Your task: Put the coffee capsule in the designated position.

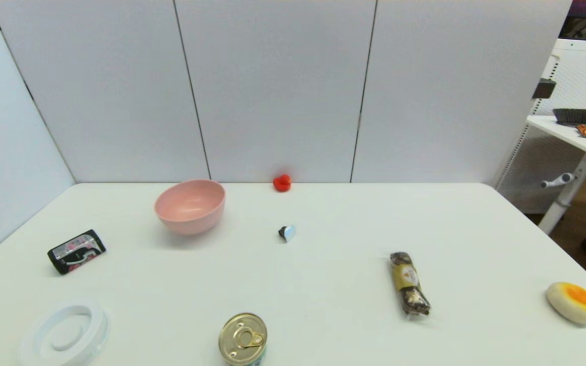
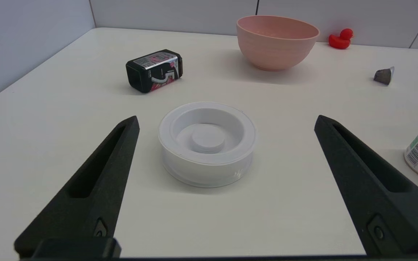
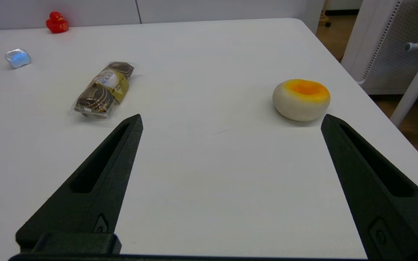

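- Left gripper [image 2: 226,121] spread wide, low over the table's near left, facing the white round dish [image 2: 207,147]
- Right gripper [image 3: 230,119] spread wide, holding nothing, near right
- Coffee capsule [image 1: 287,233] lies on its side mid-table, between pink bowl [image 1: 190,206] and chocolate pack [image 1: 409,283]

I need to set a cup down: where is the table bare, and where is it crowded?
Bare: the middle, between the coffee capsule, tin can and chocolate pack; also the far right corner, beyond the yellow-topped bun. Crowded: the left, with pink bowl, black pack and white ring dish.
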